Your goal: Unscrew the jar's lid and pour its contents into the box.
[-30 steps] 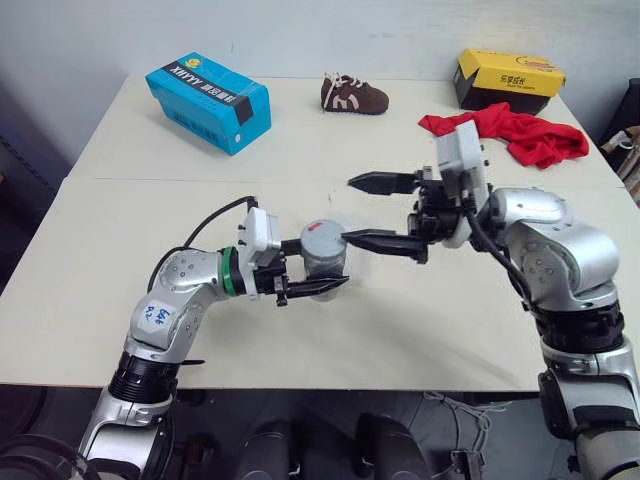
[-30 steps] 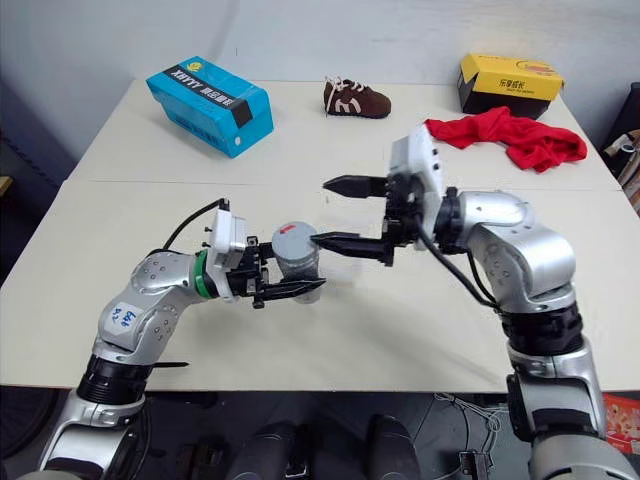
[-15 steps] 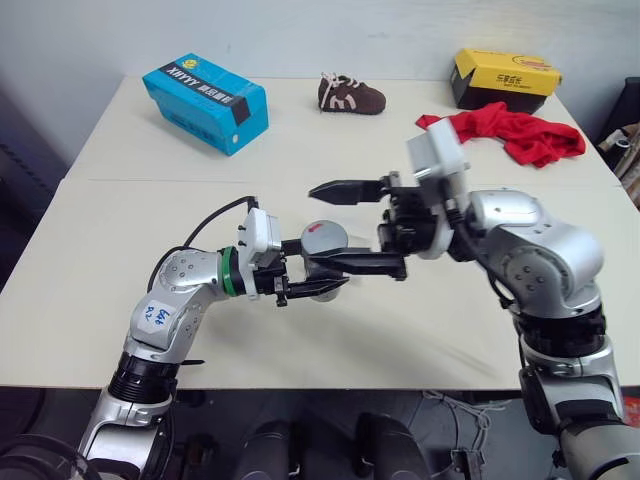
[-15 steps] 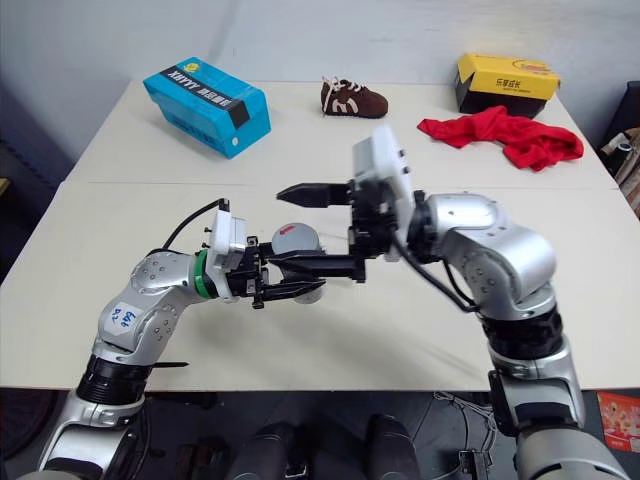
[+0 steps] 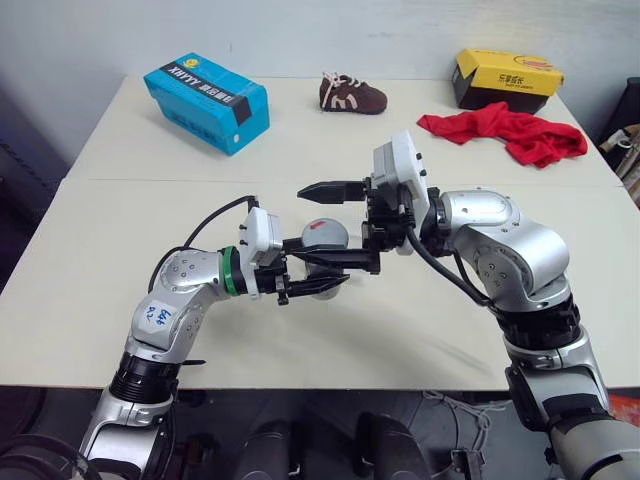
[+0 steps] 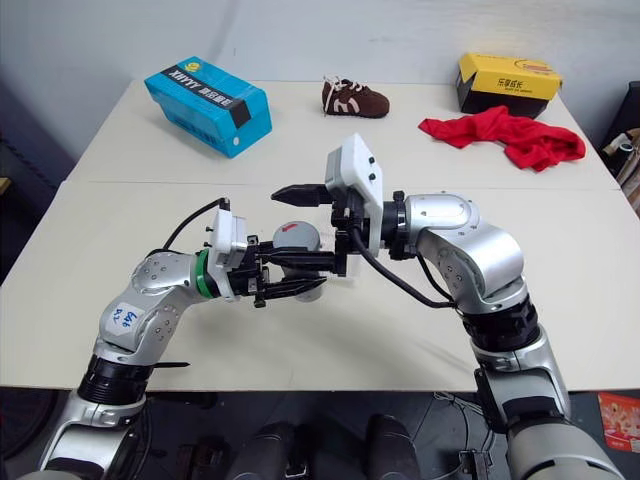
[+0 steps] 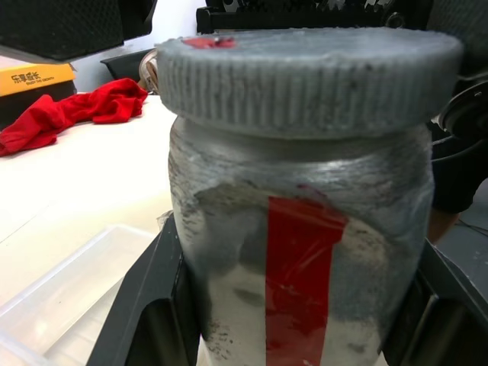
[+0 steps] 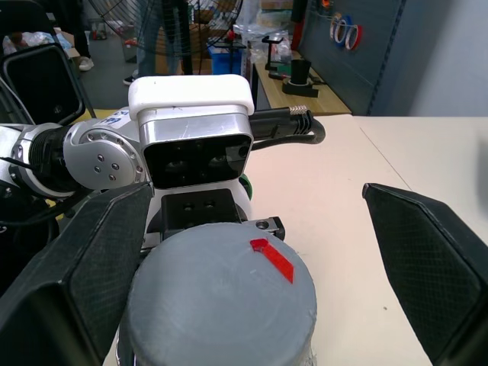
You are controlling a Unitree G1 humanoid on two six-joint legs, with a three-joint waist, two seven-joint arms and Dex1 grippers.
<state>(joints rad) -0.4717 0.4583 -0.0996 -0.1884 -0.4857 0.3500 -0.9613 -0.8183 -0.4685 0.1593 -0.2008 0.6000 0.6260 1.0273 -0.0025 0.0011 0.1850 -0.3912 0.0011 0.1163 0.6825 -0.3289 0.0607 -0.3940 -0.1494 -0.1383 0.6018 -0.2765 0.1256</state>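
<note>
My left gripper (image 5: 335, 266) is shut on the jar (image 7: 305, 252), holding it upright above the table. The jar is clear plastic with a white label and a red stripe. Its grey ribbed lid (image 5: 325, 234) with a small red mark sits on top. My right gripper (image 5: 305, 225) is open and reaches in level from the right, one finger (image 8: 76, 259) on each side of the lid, not touching it. The box (image 7: 61, 290), shallow and translucent, lies on the table just below the jar. The contents are hidden behind the scuffed wall.
At the back of the table stand a blue cardboard box (image 5: 207, 102), a brown shoe (image 5: 352, 94) and a yellow-and-black shoebox (image 5: 505, 78). A red cloth (image 5: 505, 133) lies in front of the shoebox.
My right gripper has moved left, still open, until its fingers straddle the jar's lid. The left gripper and the jar have stayed put.
</note>
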